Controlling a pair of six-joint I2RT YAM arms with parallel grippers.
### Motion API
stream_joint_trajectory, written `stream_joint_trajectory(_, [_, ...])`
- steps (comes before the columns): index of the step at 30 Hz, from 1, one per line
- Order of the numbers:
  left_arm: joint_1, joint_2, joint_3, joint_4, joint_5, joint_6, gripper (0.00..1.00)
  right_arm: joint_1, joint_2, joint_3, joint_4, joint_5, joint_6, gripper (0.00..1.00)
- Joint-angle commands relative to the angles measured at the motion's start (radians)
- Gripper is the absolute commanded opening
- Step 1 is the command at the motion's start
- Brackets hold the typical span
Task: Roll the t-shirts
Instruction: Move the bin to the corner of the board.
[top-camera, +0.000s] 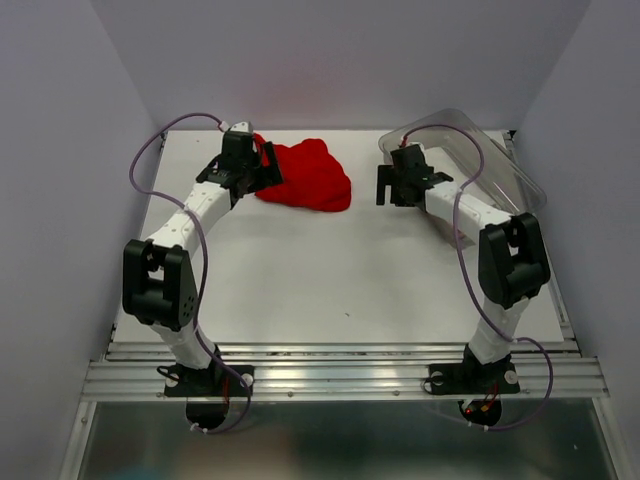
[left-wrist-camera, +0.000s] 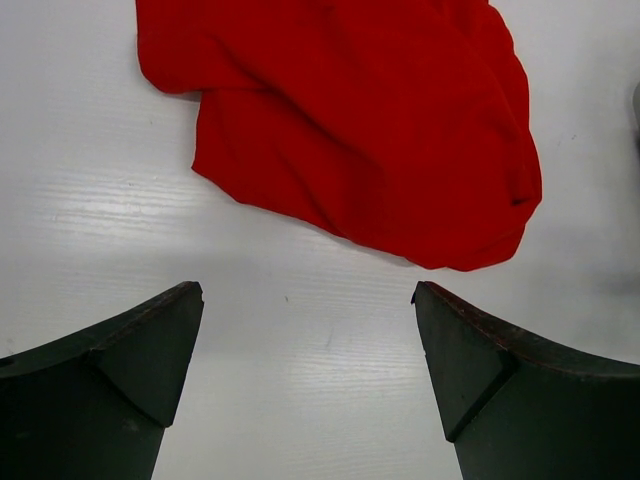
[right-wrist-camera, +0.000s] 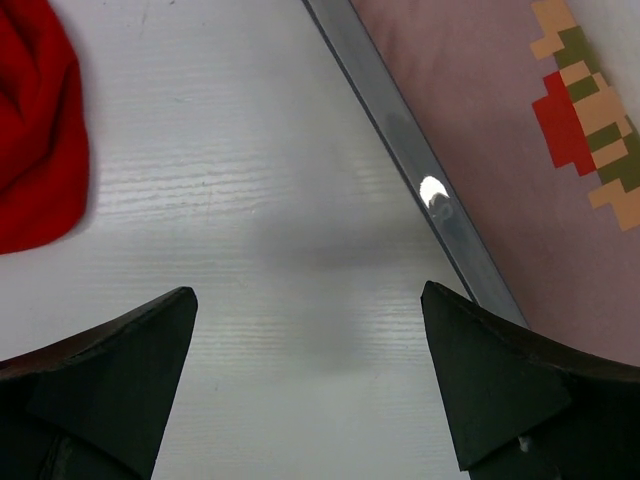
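The rolling of the plain bright red cloth t-shirt (top-camera: 305, 177) looks not yet begun: it lies as a loose, crumpled heap at the far middle of the white table (top-camera: 330, 290), with folds and a turned-over hem showing in the left wrist view and no flat spread or rolled end anywhere. So this garment has everything left, from laying it flat to rolling it. At the far right stands a clear plastic bin (top-camera: 500, 165), and the right wrist view shows behind its grey rim a pale pink cloth with a blocky red, olive and tan print (right-wrist-camera: 500, 130). This may be a shirt already dealt with, but whether it is rolled cannot be told from the small part in view. The left arm reaches forward from its base with the elbow raised, carrying the left gripper (top-camera: 252, 170) to the left edge of the red heap. Its dark fingers are spread wide with only bare table between them, and the shirt's edge lies just ahead of the tips, apart from them. The right arm is bent in a like way, its right gripper (top-camera: 398, 185) hanging over bare table between the red shirt and the bin, near both and touching neither. Its fingers are also spread wide and hold nothing. My judgement is that both arms are poised to take hold of the red shirt and open it out.
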Motion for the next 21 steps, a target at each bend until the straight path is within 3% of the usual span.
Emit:
stream_joint_trajectory(1, [0.006, 0.02, 0.068, 0.015, 0.021, 0.011, 0.99, -0.002, -0.076, 0.018, 0.022, -0.13, -0.029, 1.0])
stream_joint_trajectory(6, [0.02, 0.111, 0.167, 0.024, 0.021, -0.02, 0.99, 0.021, -0.151, -0.024, 0.032, -0.273, 0.018, 1.0])
stream_joint_trajectory(16, [0.03, 0.451, 0.457, -0.033, 0.0, -0.043, 0.96, 0.059, -0.331, -0.203, 0.012, -0.3, 0.117, 1.0])
stream_joint_trajectory(21, [0.031, 0.579, 0.586, -0.062, -0.009, -0.055, 0.77, 0.059, -0.418, -0.249, -0.015, -0.294, 0.141, 1.0])
